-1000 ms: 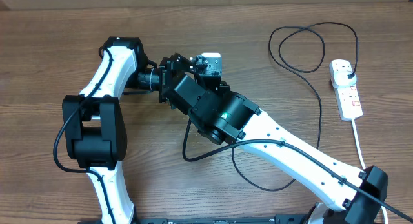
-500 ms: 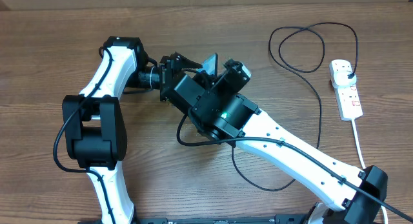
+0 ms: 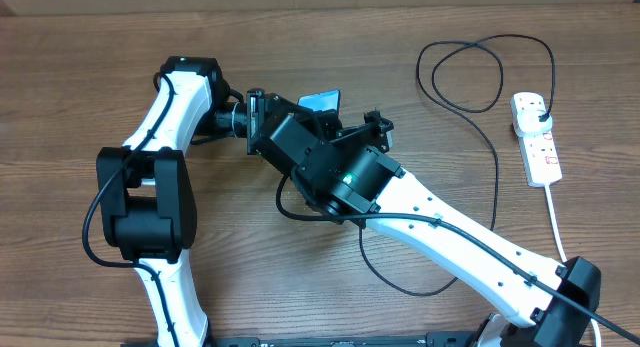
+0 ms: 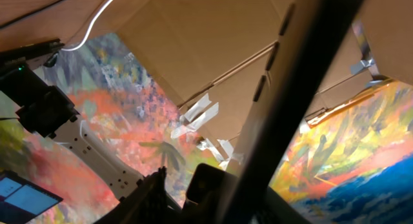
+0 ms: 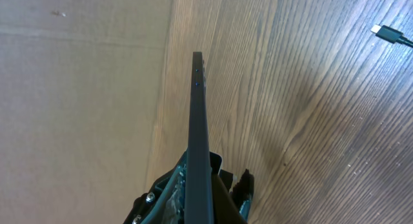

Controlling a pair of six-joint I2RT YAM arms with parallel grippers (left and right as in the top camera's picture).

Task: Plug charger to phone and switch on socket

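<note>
The phone (image 3: 322,101) hangs above the table with its blue screen tilted, and my right gripper (image 3: 348,119) is shut on it. In the right wrist view the phone (image 5: 199,133) runs edge-on out of the right gripper (image 5: 208,180). My left gripper (image 3: 262,109) reaches in from the left. In its own view the phone's dark edge (image 4: 303,75) crosses beside the left gripper (image 4: 193,193), whose jaws stand partly apart. The charger cable (image 3: 497,157) loops over the table; its tip (image 5: 390,34) lies loose. The socket (image 3: 538,142) lies at the right with a white plug (image 3: 540,112) in it.
A thick white cord (image 3: 555,222) runs from the socket toward the front right. A cardboard wall (image 5: 84,88) borders the table's far edge. The charger's slack (image 3: 400,282) curls under my right arm near the front.
My right gripper has rolled the phone over, from upright to tilted with the screen showing. The left gripper's jaws have narrowed beside it.
</note>
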